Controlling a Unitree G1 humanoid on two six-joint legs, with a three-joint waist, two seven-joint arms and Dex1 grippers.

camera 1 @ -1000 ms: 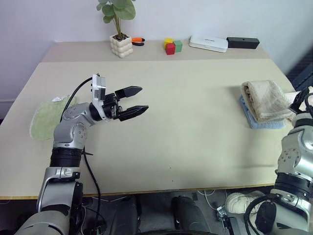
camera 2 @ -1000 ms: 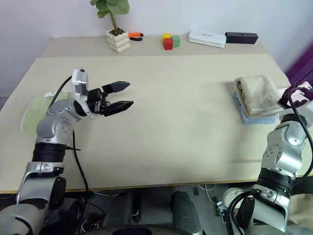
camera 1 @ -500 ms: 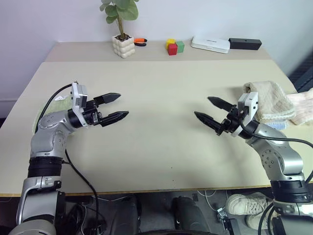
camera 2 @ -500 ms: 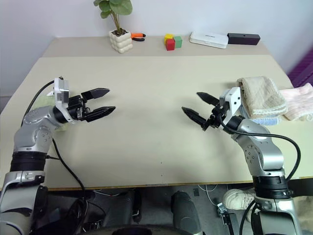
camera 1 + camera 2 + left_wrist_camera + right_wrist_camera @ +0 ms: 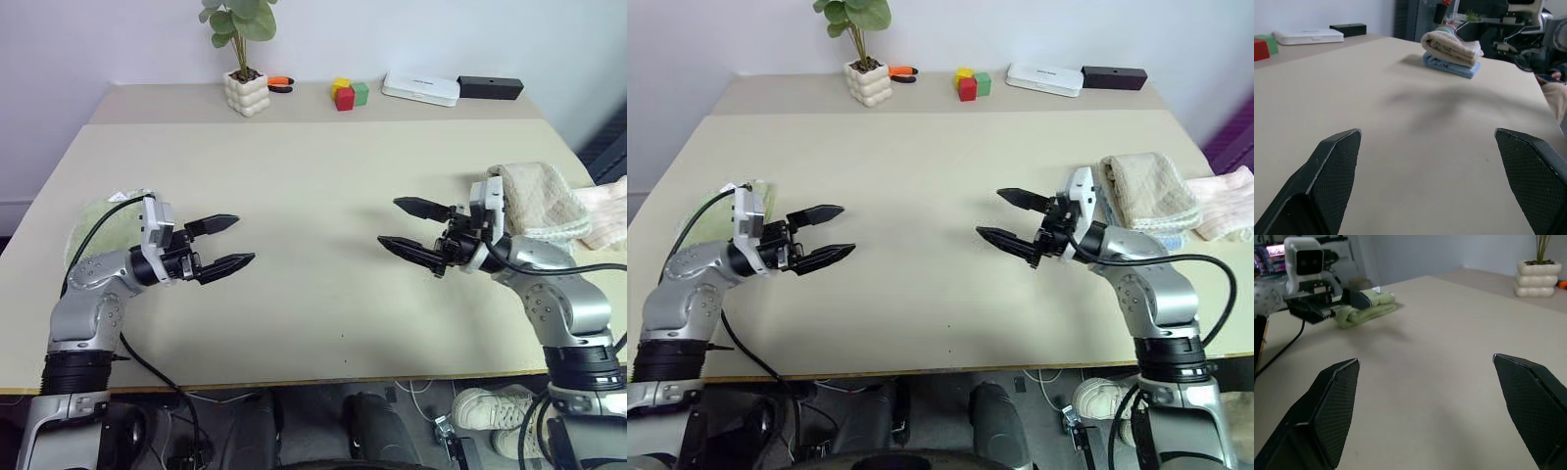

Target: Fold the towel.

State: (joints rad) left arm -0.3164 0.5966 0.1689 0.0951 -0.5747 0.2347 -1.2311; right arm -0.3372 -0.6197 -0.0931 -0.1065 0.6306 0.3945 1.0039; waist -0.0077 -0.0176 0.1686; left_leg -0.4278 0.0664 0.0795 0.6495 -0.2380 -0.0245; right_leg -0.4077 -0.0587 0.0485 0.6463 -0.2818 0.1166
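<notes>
Now we see both pincers spread apart, holding nothing: left gripper point(image 5: 233, 242) faces right gripper point(image 5: 409, 228) over the table point(image 5: 313, 176). Folded towel point(image 5: 534, 201) lies just behind the right gripper, atop a blue towel point(image 5: 1156, 235).

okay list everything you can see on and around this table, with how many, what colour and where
towel: 1, beige-tan, folded, on top of the blue towel at the table's right edge
blue towel: 1, light blue, folded, under the beige one
green towel: 1, green, table's left edge
pink cloth: 1, pale pink, right of the towel stack
potted plant: 1, green leaves in white pot, back shelf
blocks: 3, yellow, red, green, back shelf
white box: 1, white, back shelf
black box: 1, black, beside the white box
orange tool: 1, orange and black, by the pot
table: 1, beige
left gripper: open, empty
right gripper: open, empty
</notes>
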